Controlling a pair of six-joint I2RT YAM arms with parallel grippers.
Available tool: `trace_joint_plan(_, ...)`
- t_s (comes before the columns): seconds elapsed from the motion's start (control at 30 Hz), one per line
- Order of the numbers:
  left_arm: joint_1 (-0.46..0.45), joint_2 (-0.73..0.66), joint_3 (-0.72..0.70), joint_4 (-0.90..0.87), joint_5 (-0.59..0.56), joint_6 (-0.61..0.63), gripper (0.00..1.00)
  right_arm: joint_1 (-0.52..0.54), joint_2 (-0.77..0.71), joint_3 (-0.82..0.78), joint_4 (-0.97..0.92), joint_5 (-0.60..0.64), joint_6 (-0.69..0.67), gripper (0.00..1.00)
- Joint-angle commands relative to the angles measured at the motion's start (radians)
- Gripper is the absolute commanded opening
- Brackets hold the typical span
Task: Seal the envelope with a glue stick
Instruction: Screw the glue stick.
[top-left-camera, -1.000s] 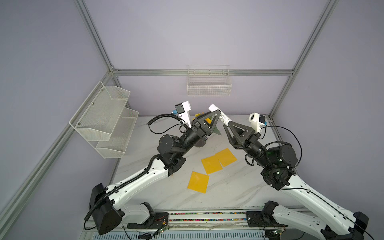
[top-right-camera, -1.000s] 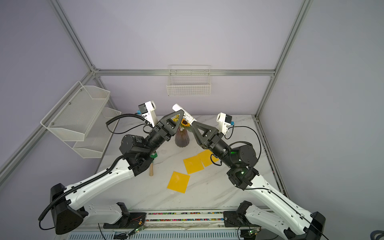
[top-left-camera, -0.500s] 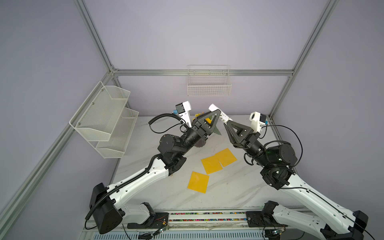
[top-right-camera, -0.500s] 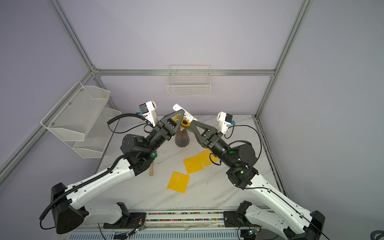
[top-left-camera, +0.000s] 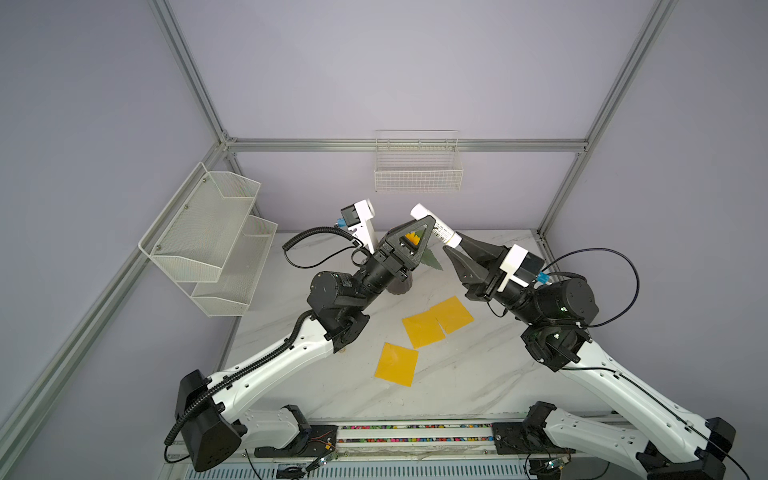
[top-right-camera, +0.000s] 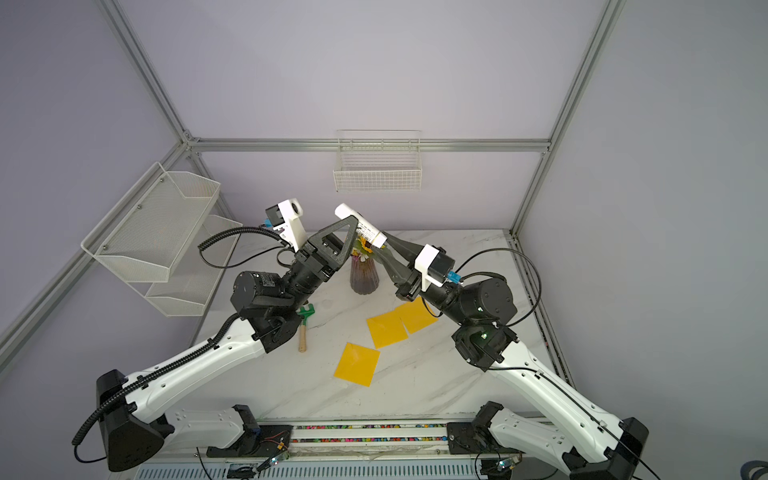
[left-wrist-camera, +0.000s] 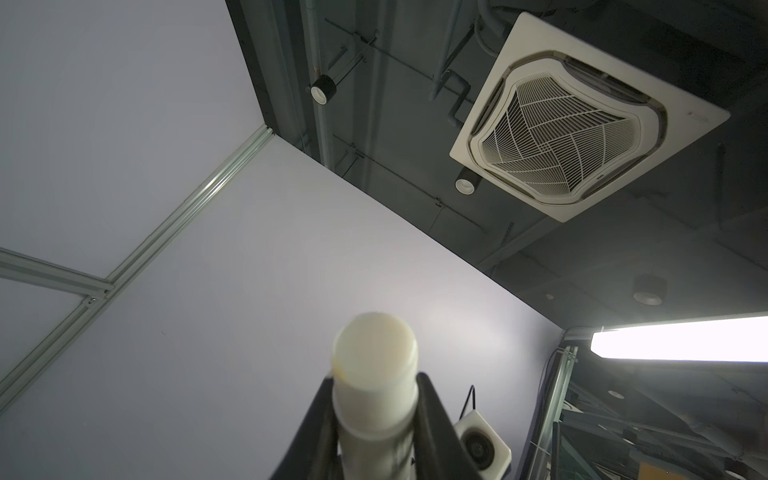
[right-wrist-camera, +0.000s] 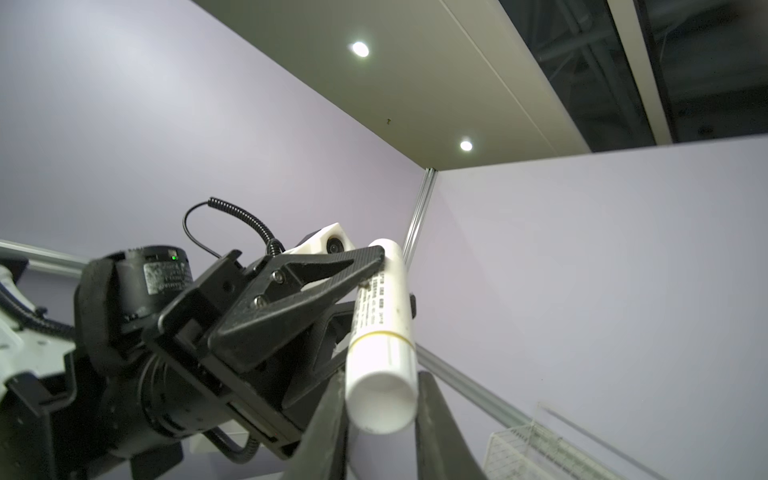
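Observation:
The glue stick (top-left-camera: 441, 232), a white cylinder with a printed label, hangs tilted high above the table between both arms. My left gripper (top-left-camera: 430, 227) is shut on its middle, and the upper end (left-wrist-camera: 374, 357) pokes out past those fingers. My right gripper (top-left-camera: 451, 245) is shut on the lower white end (right-wrist-camera: 380, 399), one finger on each side. Both top views show this, with the glue stick (top-right-camera: 368, 230) between the left gripper (top-right-camera: 353, 222) and the right gripper (top-right-camera: 382, 245). Yellow envelopes (top-left-camera: 422, 330) lie flat on the marble table below, far from both grippers.
A dark vase with a sunflower (top-right-camera: 364, 278) stands under the raised grippers. A green toy rake (top-right-camera: 304, 328) lies beside the left arm. A wire basket (top-left-camera: 417, 174) hangs on the back wall. A white mesh shelf (top-left-camera: 208, 241) sits on the left wall.
My right gripper has closed its jaws on the lower end of the glue stick. The left gripper has kept its hold and hardly moved.

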Motion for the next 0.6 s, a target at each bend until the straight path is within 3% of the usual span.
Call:
trace_joint_plan(0.0, 0.002, -0.005, 0.022, -0.021, -0.008, 0.018, 0.0, 0.017, -0.004, 0.026, -0.033, -0.188, -0.315, 0.14)
trace_joint_plan(0.1, 0.002, -0.007, 0.02, -0.022, -0.013, 0.019, 0.0, 0.017, -0.04, 0.01, -0.044, -0.125, -0.214, 0.33)
trace_joint_plan(0.2, 0.002, -0.007, 0.022, -0.022, -0.004, 0.021, 0.0, 0.017, -0.069, -0.009, -0.049, -0.043, -0.014, 0.4)
trace_joint_plan(0.3, 0.002, -0.004, 0.018, -0.014, -0.005, 0.021, 0.0, 0.017, -0.095, -0.034, -0.045, 0.033, 0.284, 0.43)
trace_joint_plan(0.57, 0.002, -0.005, 0.014, -0.012, -0.007, 0.029, 0.0, 0.017, -0.092, -0.072, 0.038, 0.199, 1.283, 0.47)
